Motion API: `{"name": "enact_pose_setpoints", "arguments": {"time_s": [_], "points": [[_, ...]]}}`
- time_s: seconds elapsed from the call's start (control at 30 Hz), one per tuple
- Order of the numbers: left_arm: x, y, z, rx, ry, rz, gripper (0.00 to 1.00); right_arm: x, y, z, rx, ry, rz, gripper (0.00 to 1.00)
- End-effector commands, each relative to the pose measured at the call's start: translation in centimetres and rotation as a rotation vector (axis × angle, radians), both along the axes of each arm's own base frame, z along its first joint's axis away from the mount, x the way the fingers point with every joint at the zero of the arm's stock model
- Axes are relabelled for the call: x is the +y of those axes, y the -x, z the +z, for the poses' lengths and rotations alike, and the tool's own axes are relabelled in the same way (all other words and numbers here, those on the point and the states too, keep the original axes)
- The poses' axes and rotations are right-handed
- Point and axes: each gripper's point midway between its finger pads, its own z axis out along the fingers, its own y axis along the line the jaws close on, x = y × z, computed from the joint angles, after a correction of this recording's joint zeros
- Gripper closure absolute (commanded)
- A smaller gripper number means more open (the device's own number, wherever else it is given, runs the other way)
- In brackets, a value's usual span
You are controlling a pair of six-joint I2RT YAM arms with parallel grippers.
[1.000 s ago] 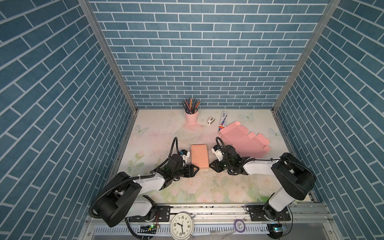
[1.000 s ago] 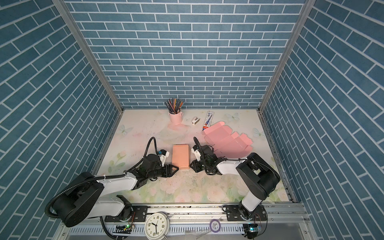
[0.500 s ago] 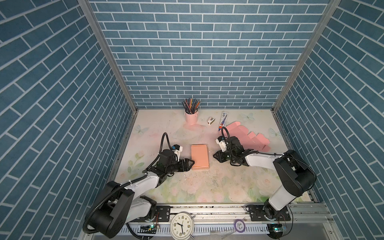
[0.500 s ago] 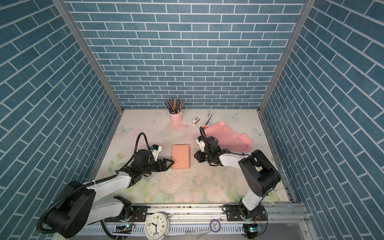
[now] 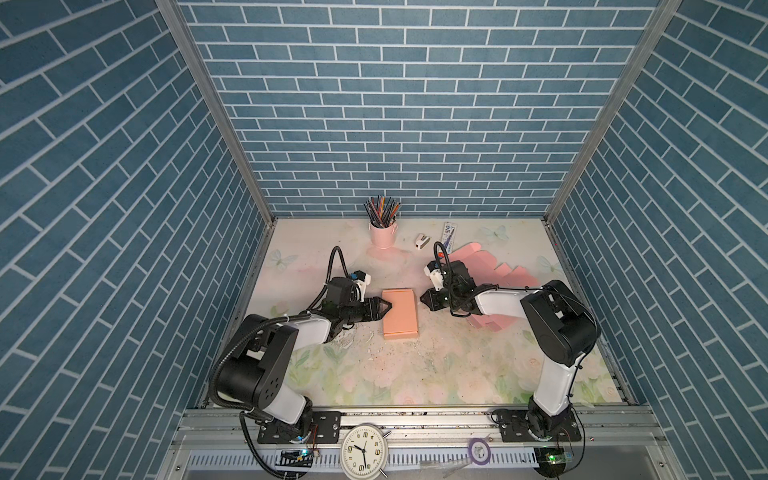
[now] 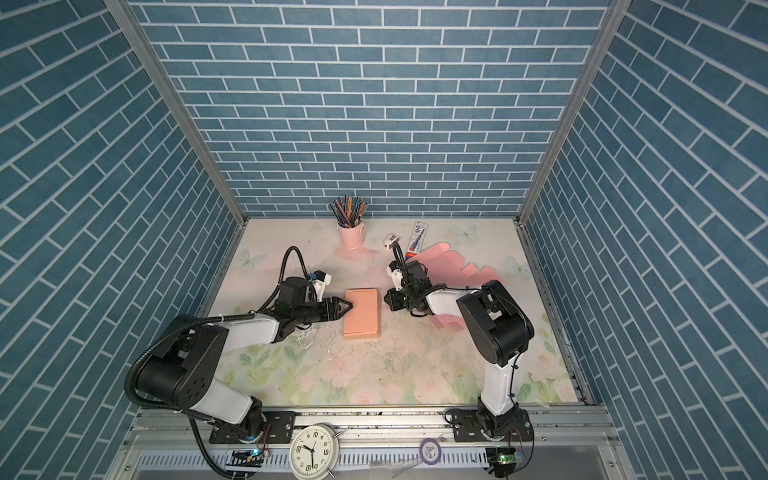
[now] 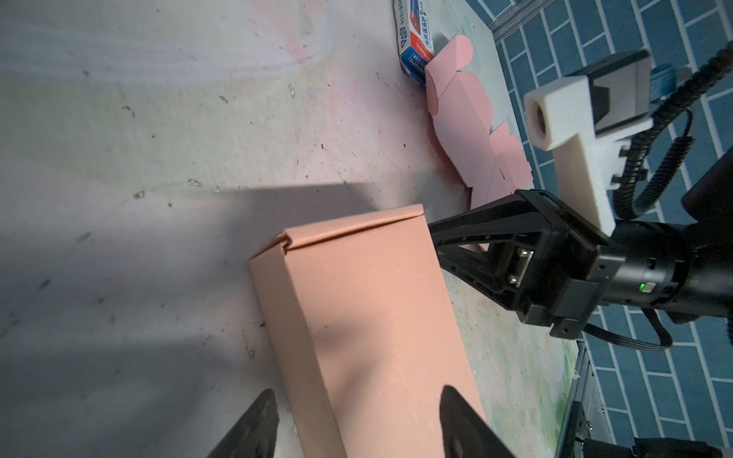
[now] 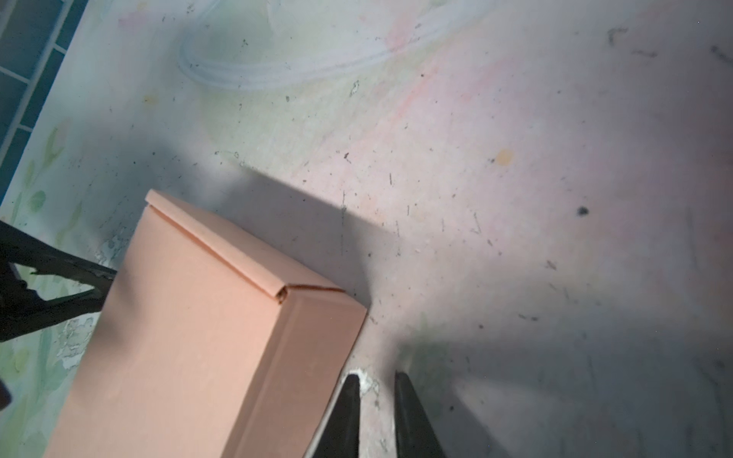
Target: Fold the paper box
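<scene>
**Position.** The paper box [image 5: 400, 311] lies closed and flat on the surface [image 5: 415, 365], directly between the two pincers.

**Left pincer** [image 5: 388, 307]: the jaws stand well apart and straddle the box's near long edge. One finger is over the top panel and the other is beside the side wall. Nothing is clamped.

**Right pincer** [image 5: 423, 298]: the jaws stand narrowly apart and hold nothing. The tips sit just beside the opposite side wall, and contact cannot be confirmed.

**Assessment.** The folding appears nearly complete. The step in hand is judged to be squaring and seating the closed box. The tucked end flap [image 8: 254, 273] sits slightly proud at one corner.

**Recommendation.**
- Bring both pincers in together, low on the walls, so the box does not slide or twist.
- Keep the pressure light, since thin card will likely dent.
- Use the left pincer's upper finger to steady the top panel while the flap is seated.
</scene>
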Motion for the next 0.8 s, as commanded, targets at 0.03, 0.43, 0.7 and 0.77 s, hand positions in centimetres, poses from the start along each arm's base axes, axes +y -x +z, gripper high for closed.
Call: {"name": "enact_pose_setpoints", "arguments": {"time_s": [0.03, 0.43, 0.7, 0.77], "points": [[-0.4, -1.1, 0.6, -0.041, 0.016, -0.018, 0.35, 0.7, -0.7, -0.3, -0.010, -0.006, 0.026, 0.82], [-1.5, -1.2, -0.2, -0.024, 0.017, -0.041, 0.40, 3.3, 0.0, -0.1, 0.016, -0.072, 0.087, 0.83], [-3.1, -1.2, 0.0, -0.033, 0.015, -0.076, 0.44, 5.5, 1.5, 0.9, 0.031, -0.129, 0.138, 0.83], [-3.4, -1.1, 0.0, -0.033, 0.015, -0.084, 0.44, 6.0, 2.0, 1.3, 0.032, -0.143, 0.152, 0.83]]}}
